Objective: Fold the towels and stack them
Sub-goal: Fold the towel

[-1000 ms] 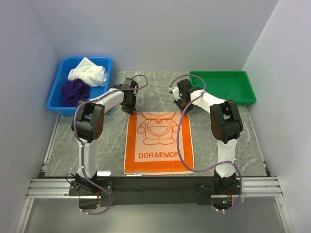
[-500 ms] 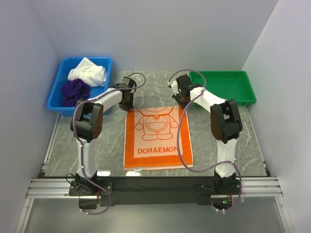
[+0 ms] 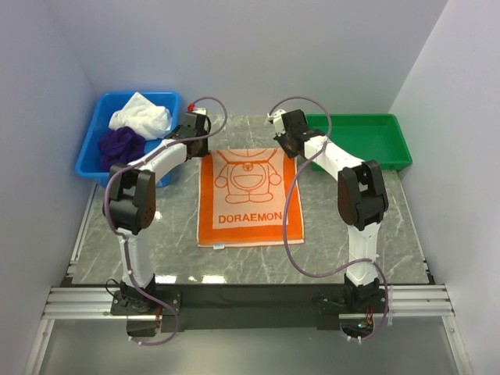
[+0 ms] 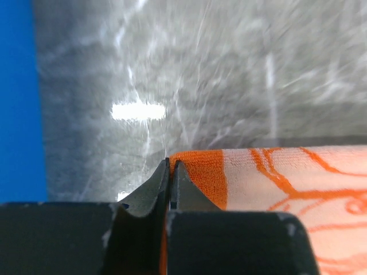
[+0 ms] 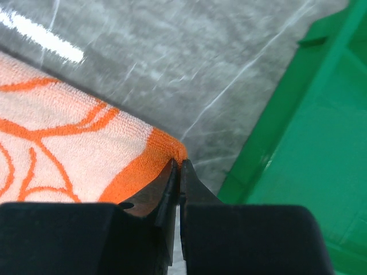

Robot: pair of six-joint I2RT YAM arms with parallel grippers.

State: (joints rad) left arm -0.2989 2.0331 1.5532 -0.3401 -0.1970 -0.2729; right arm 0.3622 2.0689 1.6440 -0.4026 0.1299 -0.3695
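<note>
Reading DORAEMON in orange capitals under a cartoon figure: orange towel (image 3: 250, 195), spread open on the grey marbled table (image 3: 351, 234). Left gripper (image 4: 171, 172): jaws pressed together, pinching the towel's far left corner, cloth running to their right. Right gripper (image 5: 178, 169): jaws pinching the far right corner, cloth to their left, green tray (image 5: 298, 114) to their right. White towel (image 3: 141, 116) and purple towel (image 3: 119, 146): bunched in the blue bin (image 3: 90, 168), left of the left jaws.
</note>
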